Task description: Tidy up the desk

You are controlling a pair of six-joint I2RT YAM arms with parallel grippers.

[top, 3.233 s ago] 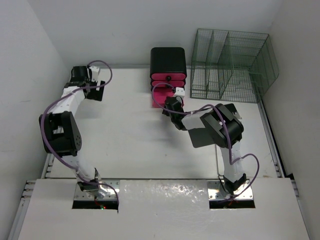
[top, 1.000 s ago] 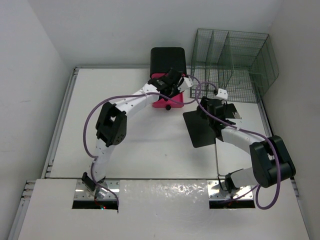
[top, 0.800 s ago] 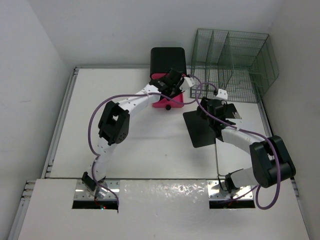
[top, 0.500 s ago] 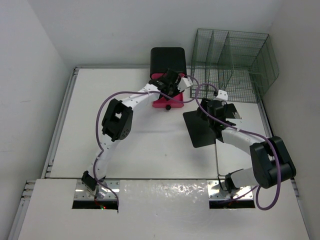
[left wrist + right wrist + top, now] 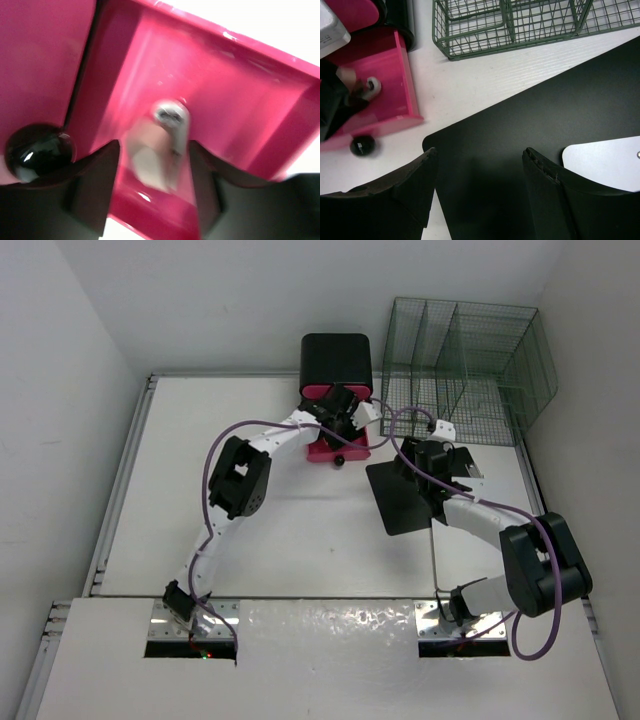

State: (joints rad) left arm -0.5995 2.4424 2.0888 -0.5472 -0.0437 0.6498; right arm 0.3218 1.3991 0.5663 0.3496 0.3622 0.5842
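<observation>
**Tabletop** (image 5: 260, 525): it fills the workspace under both arms, with grey rails along its left and right edges. A black drawer unit (image 5: 337, 358) stands at the middle of the far edge, its pink drawer (image 5: 355, 447) open. A green wire organiser (image 5: 460, 370) occupies the far right corner. A black mat (image 5: 400, 502) lies just right of the drawer.

**Left claw** (image 5: 152, 145): it is down inside the drawer, fingers apart, with a small whitish item (image 5: 167, 117) between them. The wrist picture is blurred, so whether they press on it cannot be determined.

**Right claw** (image 5: 480, 150): it is spread wide above the mat and grips nothing.

**Risks, as judged:**
- The left claw sits low between the drawer walls. A sideways or angled exit could catch a wall and drag the unit.
- A loose hold could drop the item outside the drawer.
- The two wrists work close together, so their cables could snag.

**Views compared:**
- The overhead view alone shows the layout, but the left wrist hides the drawer's contents.
- The right wrist view shows the drawer from outside, its black knob (image 5: 362, 145), and a white patch (image 5: 605, 160) on the mat.
- Only the left wrist view shows the item's fit between the fingers.
</observation>
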